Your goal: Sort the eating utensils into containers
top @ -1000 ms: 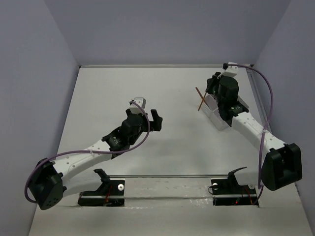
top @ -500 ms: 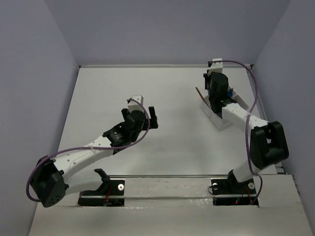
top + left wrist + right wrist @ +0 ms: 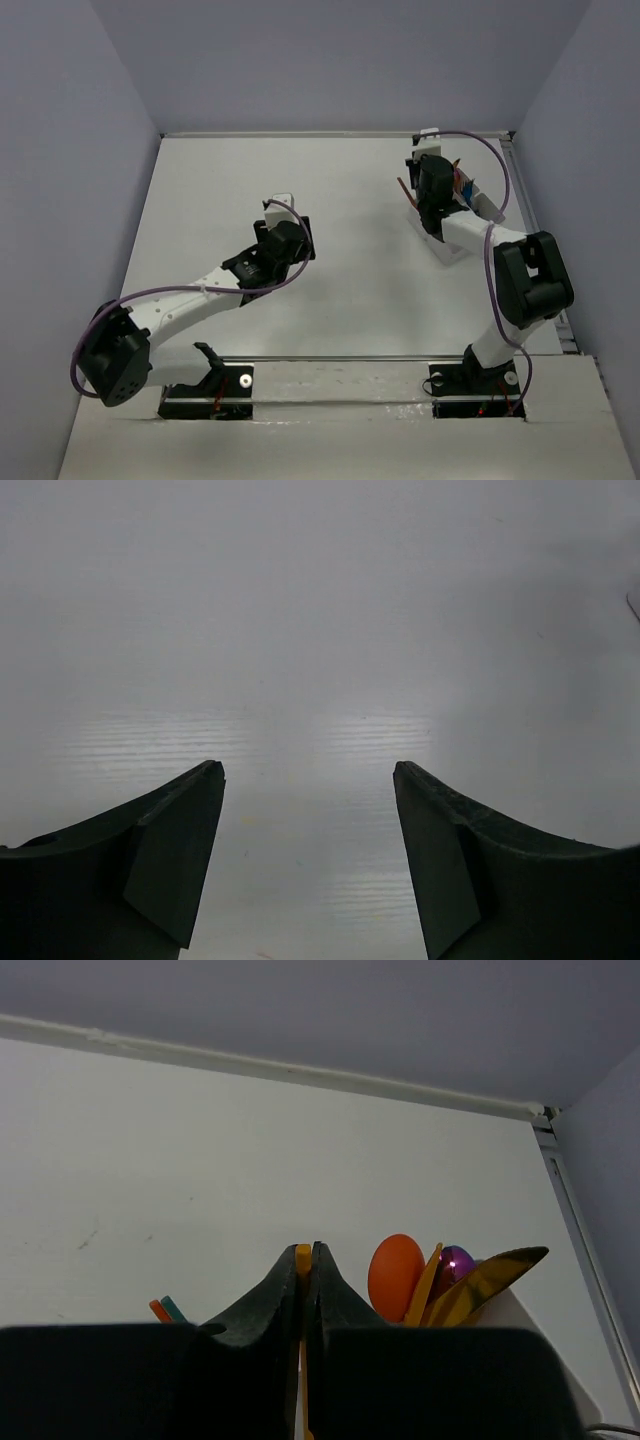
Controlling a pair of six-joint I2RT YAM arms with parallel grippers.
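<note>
My right gripper is shut on a thin yellow-orange utensil, whose tip shows between the pads. In the top view the right gripper hangs over the white container at the back right, and a thin orange-brown utensil sticks out on its left. In the right wrist view an orange spoon, a purple spoon and a gold utensil stand in the container. My left gripper is open and empty above bare table; in the top view it is mid-table.
An orange handle tip and a teal handle tip stand left of my right fingers. The back wall and the right wall stand close to the container. The grey table top lies under the left gripper.
The right arm lowered its gripper over the container with the utensil. The left gripper drew back slightly to the left.
</note>
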